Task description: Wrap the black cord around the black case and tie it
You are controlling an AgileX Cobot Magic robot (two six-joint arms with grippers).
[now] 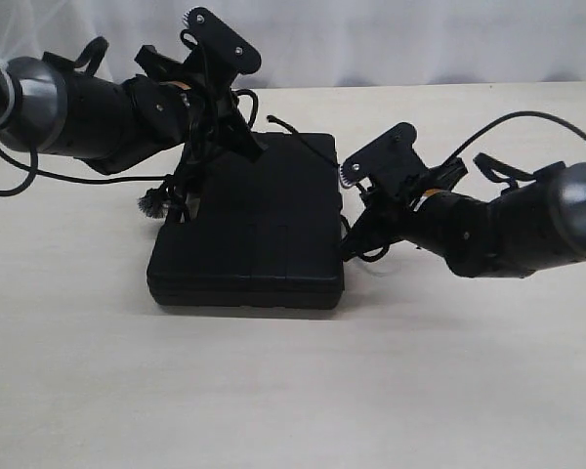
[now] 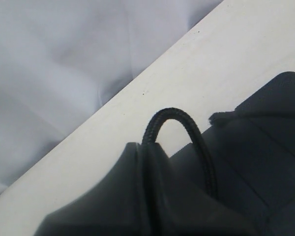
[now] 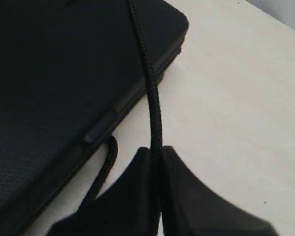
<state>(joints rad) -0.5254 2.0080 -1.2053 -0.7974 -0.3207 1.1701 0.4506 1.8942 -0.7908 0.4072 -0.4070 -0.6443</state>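
Observation:
The black case (image 1: 249, 239) lies flat in the middle of the table. The black cord (image 1: 303, 139) runs thinly over its far end, and its frayed knot (image 1: 154, 203) hangs off the case's left side. My left gripper (image 1: 188, 191) reaches down at the case's far left edge. It is shut on the cord (image 2: 173, 113), which arches out from the tips (image 2: 148, 145) and drops back over the case (image 2: 268, 147). My right gripper (image 1: 351, 248) sits at the case's right edge. It is shut (image 3: 157, 149) on the cord (image 3: 143, 54), whose free end sticks out loosely over the case (image 3: 49, 73).
The pale wooden table (image 1: 420, 391) spreads in front of and beside the case. A white cloth backdrop (image 1: 391, 39) hangs behind the table's far edge. A slack stretch of cord (image 3: 106, 162) curls beside the case under the right gripper.

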